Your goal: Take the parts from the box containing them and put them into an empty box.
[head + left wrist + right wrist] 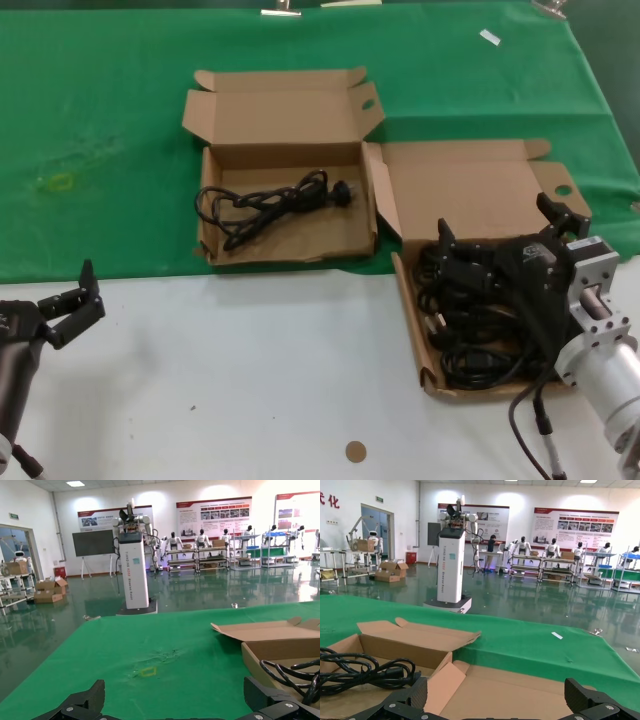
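The box containing the parts (pixel 412 310) lies open at the right, with a heap of black cables (pixel 480 335) in it. My right gripper (pixel 500 225) hovers open and empty over that heap, near the raised lid (pixel 465 185); the right wrist view shows the lid (pixel 530 690) between its fingers (pixel 417 695). The other box (pixel 212 245) lies open at the centre back and holds one black cable (pixel 270 205), which also shows in the right wrist view (pixel 365 672). My left gripper (pixel 75 295) is open and empty at the table's near left.
A green cloth (pixel 100 120) covers the far half of the table and the near half is white (pixel 250 380). A small brown disc (pixel 355 452) lies near the front edge. A yellow mark (pixel 148 671) is on the cloth ahead of the left gripper.
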`<action>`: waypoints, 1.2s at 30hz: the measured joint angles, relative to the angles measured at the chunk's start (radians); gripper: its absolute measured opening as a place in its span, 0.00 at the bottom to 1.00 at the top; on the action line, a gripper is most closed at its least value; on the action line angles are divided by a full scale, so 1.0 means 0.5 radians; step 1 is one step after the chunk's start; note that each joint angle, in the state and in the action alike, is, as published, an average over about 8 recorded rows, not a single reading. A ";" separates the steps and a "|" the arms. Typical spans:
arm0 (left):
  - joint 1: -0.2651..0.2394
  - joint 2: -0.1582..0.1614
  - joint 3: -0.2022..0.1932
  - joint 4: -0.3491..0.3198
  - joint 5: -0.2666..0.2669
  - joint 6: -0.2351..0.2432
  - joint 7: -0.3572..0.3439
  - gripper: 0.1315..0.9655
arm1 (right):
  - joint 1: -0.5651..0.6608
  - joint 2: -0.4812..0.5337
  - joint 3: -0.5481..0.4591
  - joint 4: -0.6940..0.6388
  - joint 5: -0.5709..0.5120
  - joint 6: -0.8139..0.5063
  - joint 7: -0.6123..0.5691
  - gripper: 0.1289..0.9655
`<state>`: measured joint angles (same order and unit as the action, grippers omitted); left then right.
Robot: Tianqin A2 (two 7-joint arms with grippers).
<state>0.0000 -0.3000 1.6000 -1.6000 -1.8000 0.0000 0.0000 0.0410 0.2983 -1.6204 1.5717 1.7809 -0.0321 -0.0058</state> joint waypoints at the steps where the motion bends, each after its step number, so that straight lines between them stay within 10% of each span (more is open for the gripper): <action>1: 0.000 0.000 0.000 0.000 0.000 0.000 0.000 1.00 | 0.000 0.000 0.000 0.000 0.000 0.000 0.000 1.00; 36: 0.000 0.000 0.000 0.000 0.000 0.000 0.000 1.00 | 0.000 0.000 0.000 0.000 0.000 0.000 0.000 1.00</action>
<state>0.0000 -0.3000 1.6000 -1.6000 -1.8000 0.0000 0.0000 0.0410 0.2983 -1.6204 1.5717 1.7809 -0.0321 -0.0058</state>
